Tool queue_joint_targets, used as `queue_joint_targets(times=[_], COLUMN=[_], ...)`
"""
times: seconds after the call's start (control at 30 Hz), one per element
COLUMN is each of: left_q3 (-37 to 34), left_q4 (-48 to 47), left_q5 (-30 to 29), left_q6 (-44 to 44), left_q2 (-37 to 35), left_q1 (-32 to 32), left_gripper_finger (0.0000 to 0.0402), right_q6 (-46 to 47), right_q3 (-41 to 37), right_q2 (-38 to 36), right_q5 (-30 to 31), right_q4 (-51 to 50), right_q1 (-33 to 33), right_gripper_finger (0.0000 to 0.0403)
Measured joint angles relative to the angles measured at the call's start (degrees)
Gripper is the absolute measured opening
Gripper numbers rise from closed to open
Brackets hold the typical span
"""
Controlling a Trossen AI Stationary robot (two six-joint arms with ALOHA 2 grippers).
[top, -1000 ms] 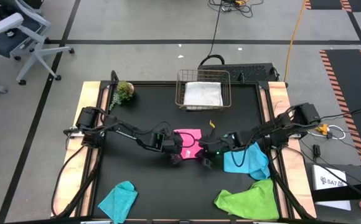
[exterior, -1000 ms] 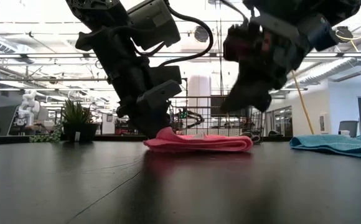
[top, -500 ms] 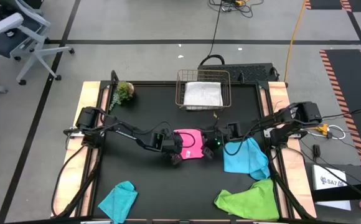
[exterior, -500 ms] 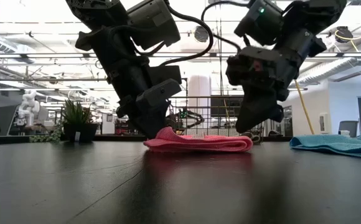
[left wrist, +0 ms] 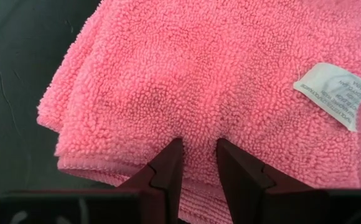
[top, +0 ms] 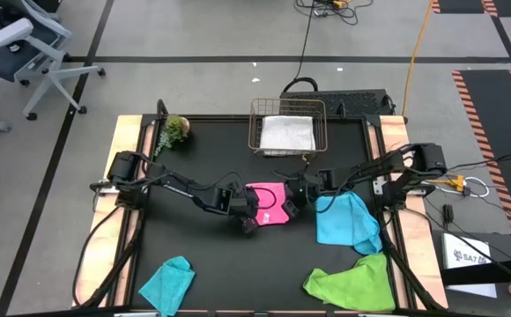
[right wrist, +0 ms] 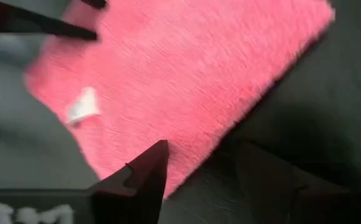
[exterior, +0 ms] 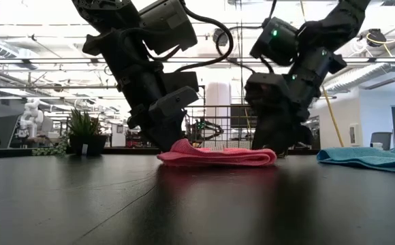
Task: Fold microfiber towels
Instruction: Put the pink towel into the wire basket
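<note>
Sitting folded flat mid-table is the hot pink towel (top: 268,202), with a gripper at each side. The left gripper (left wrist: 196,163) is down on its near-left edge, fingers slightly apart on the flat pile. The right gripper (right wrist: 202,165) is at the towel's right edge, fingers spread apart, one over the pink, one over bare black table (top: 203,255). Sky blue towel (top: 348,220) lies just right.
</note>
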Motion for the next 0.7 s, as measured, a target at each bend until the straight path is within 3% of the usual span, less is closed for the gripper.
queue_joint_targets(times=[0.43, 0.57, 0.7], left_q3=[0.0, 0.0, 0.0], left_q4=[0.02, 0.09, 0.22], left_q5=[0.0, -0.03, -0.09], left_q6=[0.02, 0.03, -0.07], left_q2=[0.0, 0.0, 0.0], left_q1=[0.0, 0.0, 0.0], left_gripper_finger=[0.0104, 0.0104, 0.0104], right_q6=[-0.66, -0.94, -1.14], right_q3=[-0.02, 0.0, -0.41], right_q2=[3.55, 3.5, 3.49], right_q5=[-0.54, -0.07, 1.8], right_q4=[9.65, 7.92, 7.17], right_q1=[-1.18, -1.45, -1.55], right_gripper_finger=[0.0176, 0.0135, 0.0063])
